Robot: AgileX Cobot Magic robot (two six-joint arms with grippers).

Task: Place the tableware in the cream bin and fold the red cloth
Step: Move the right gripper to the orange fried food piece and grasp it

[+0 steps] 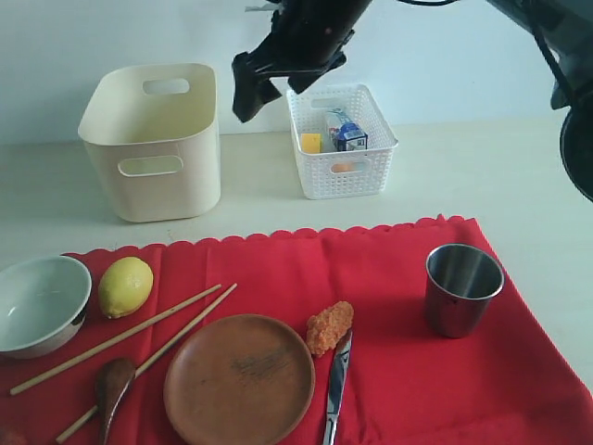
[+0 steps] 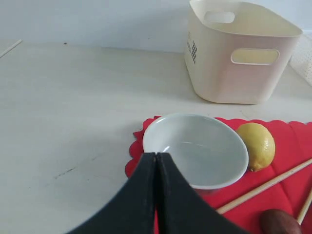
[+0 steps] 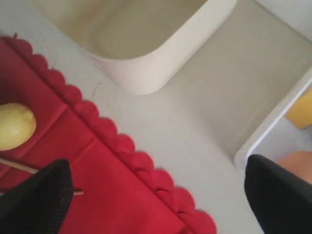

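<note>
The red cloth (image 1: 389, 278) lies flat on the table and carries the white bowl (image 1: 37, 301), two chopsticks (image 1: 120, 338), wooden spoon (image 1: 113, 385), round wooden plate (image 1: 239, 378), steel knife (image 1: 335, 385) and steel cup (image 1: 461, 287). Behind it stands the cream bin (image 1: 153, 139), with nothing showing inside. My right gripper (image 1: 278, 79) hangs high between bin and basket, open (image 3: 156, 195) and holding nothing, over the cloth's scalloped edge (image 3: 146, 165). My left gripper (image 2: 156, 156) is shut and holds nothing, its tips in the air short of the bowl (image 2: 200, 146). It is out of the exterior view.
A white lattice basket (image 1: 341, 139) with a milk carton and other food stands right of the bin. A lemon (image 1: 125, 286) lies beside the bowl, and an orange food piece (image 1: 330, 326) rests by the knife's tip. Bare table surrounds the cloth.
</note>
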